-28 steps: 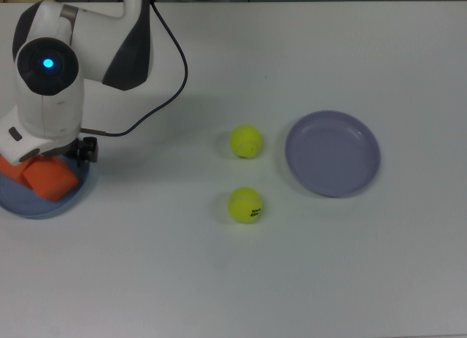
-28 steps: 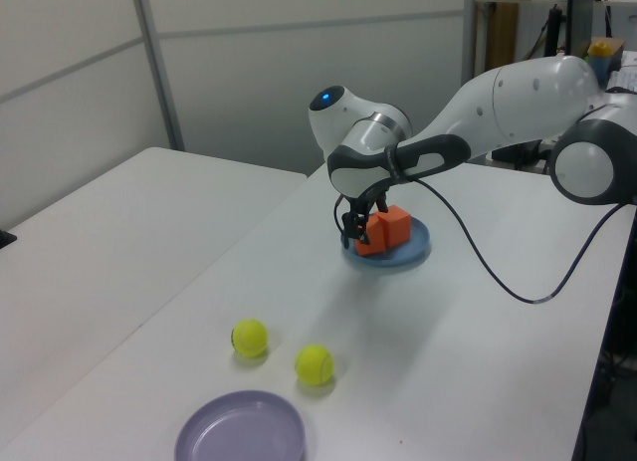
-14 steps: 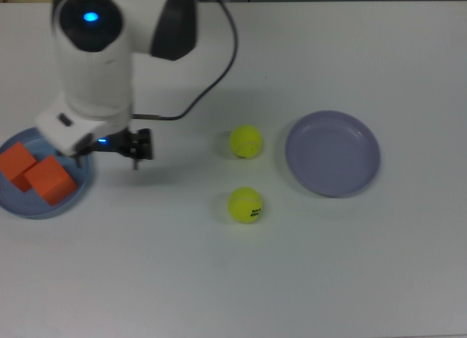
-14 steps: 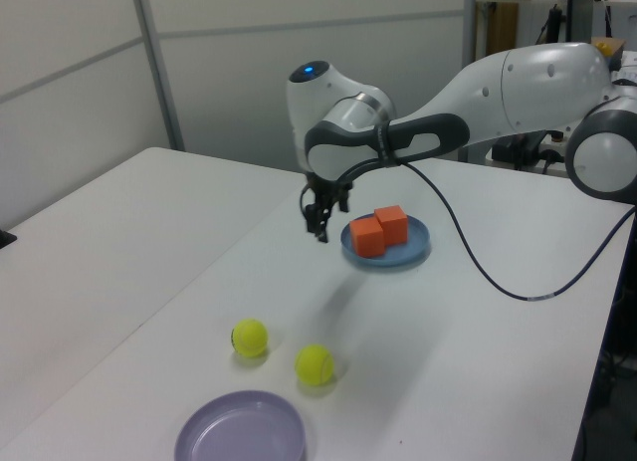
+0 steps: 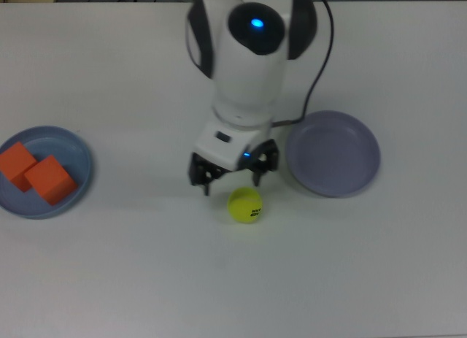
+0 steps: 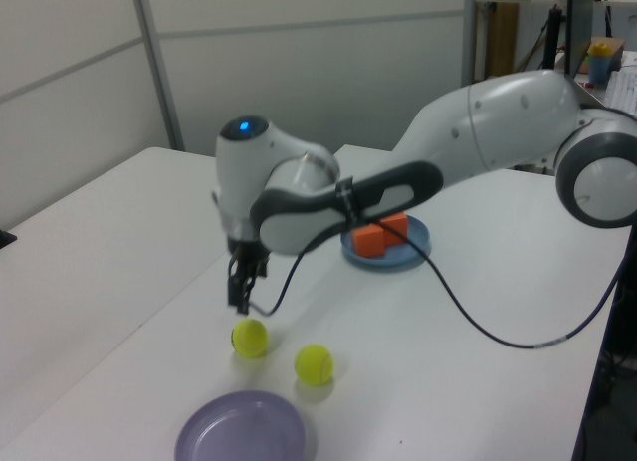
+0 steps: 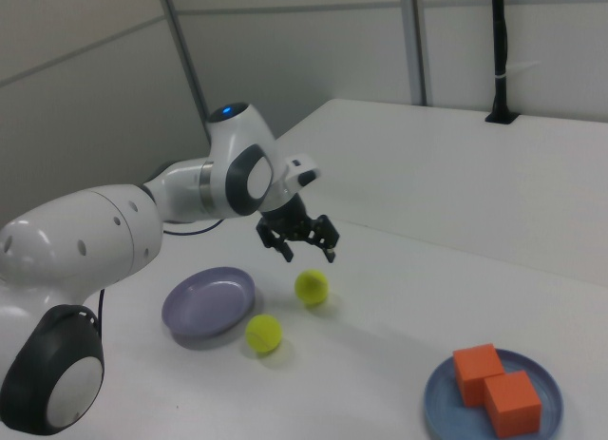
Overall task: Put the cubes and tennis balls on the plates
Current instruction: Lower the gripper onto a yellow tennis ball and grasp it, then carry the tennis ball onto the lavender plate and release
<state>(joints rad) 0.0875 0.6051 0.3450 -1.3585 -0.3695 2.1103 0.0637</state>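
While arm hides one ball (image 7: pixel 312 287) in top view, tool (image 7: pixel 298 240) hovers spread.

A robotics laboratory or test room is shown. A white robot arm (image 6: pixel 478 113) with a lit blue lamp is mounted at a plain white desk (image 6: pixel 90 252). Grey partition walls (image 7: pixel 313 41) with metal strips are seen behind the desk's far edge. Past the desk's far right corner in the left view, cluttered shelves (image 6: pixel 597 53) are visible.
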